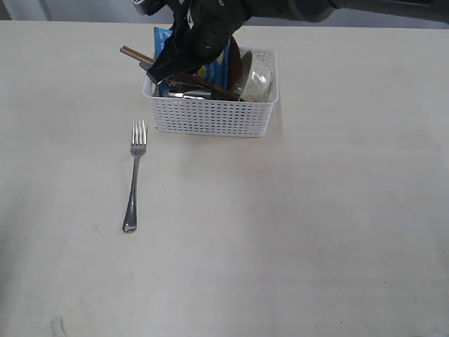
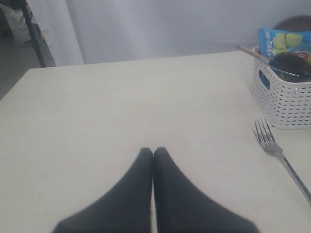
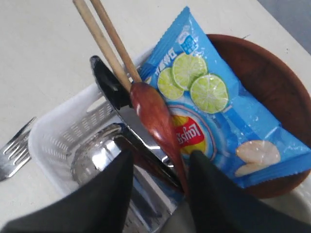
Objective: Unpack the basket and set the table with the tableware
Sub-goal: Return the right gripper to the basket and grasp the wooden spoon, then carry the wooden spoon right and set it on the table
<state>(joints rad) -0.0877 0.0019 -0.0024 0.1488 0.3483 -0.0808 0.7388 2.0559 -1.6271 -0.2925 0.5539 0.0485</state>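
Observation:
The white basket (image 1: 210, 116) stands at the back of the table (image 1: 316, 210). It holds brown chopsticks (image 3: 104, 39), a red-brown wooden spoon (image 3: 150, 109), a knife (image 3: 131, 121), a steel cup (image 3: 95, 158), a pale bowl (image 1: 258, 78) and a brown plate (image 3: 262, 73). My right gripper (image 3: 160, 158) is open, lowered into the basket's left end. Its fingers straddle the knife and the spoon's handle. A silver fork (image 1: 135, 175) lies on the table in front of the basket's left side. My left gripper (image 2: 153, 151) is shut and empty, well above the table left of the fork (image 2: 272, 143).
A blue chip bag (image 3: 214, 97) leans against the plate inside the basket, beside the spoon. The chopsticks (image 1: 137, 54) stick out over the basket's left rim. The table's far edge runs just behind the basket.

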